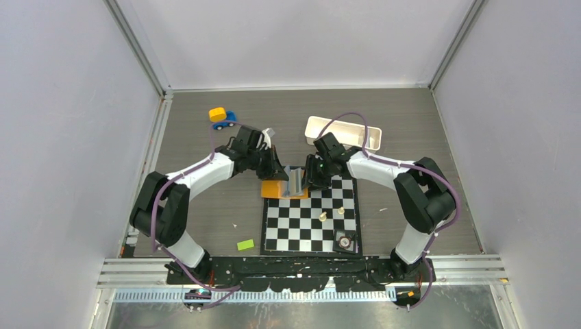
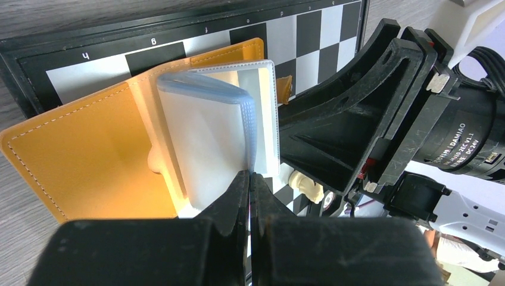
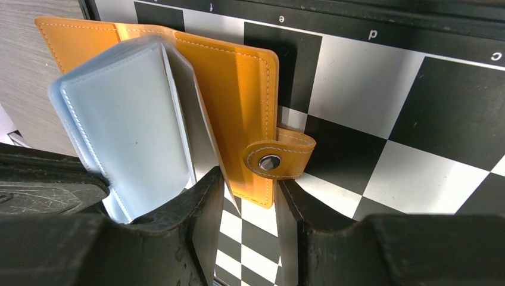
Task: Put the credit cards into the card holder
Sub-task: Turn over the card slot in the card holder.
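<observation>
Card holder (image 1: 274,189): lies open over the far left corner of the chessboard (image 1: 301,229), between both arms. On the left, left gripper (image 2: 251,176): pressed together, pinching the edge of a clear sleeve leaf (image 2: 208,137), likely to hold the sleeves upright and a pocket gaping. On the right, right gripper (image 3: 248,190): partly spread, straddling the snap-side cover (image 3: 238,107), seemingly to steady it; real clamping not evident. Credit cards: impossible to tell apart from the sleeves here.

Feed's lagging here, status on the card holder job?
Left claw shut on card holder sleeve. Right claw open, straddling its cover edge. Chess piece close by.
</observation>
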